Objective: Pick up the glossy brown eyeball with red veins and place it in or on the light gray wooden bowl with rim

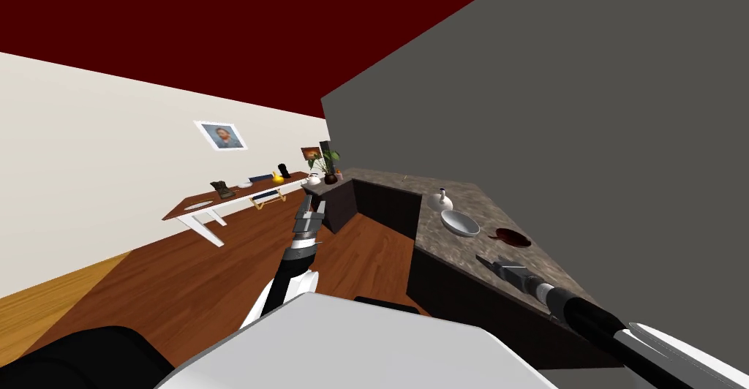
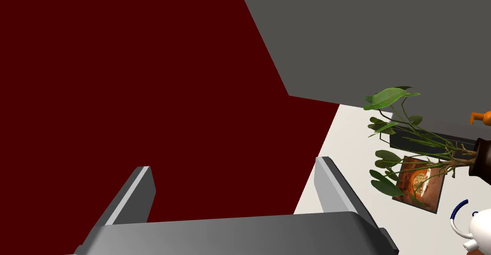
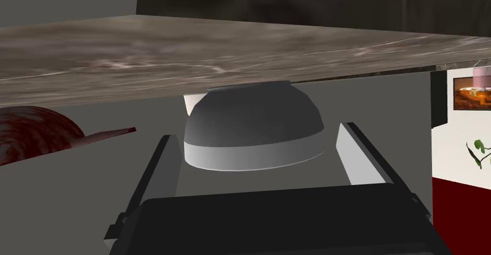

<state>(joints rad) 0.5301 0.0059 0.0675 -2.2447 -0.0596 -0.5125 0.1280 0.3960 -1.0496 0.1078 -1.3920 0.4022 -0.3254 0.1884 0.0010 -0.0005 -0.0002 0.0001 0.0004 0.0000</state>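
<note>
Approach step: right gripper (image 1: 484, 262) spread wide, empty, low over the marble counter (image 1: 395, 185), seemingly lined up on the white bowl (image 3: 254, 132). The brown, red-veined eyeball (image 1: 512, 237) lies near that bowl, untouched. Next: swing across, close on it. Left gripper (image 2: 234, 168) hangs open, idle.

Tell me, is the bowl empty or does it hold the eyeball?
Empty: the bowl shows a bare pale inside, and the eyeball lies on the counter beside it.
</note>
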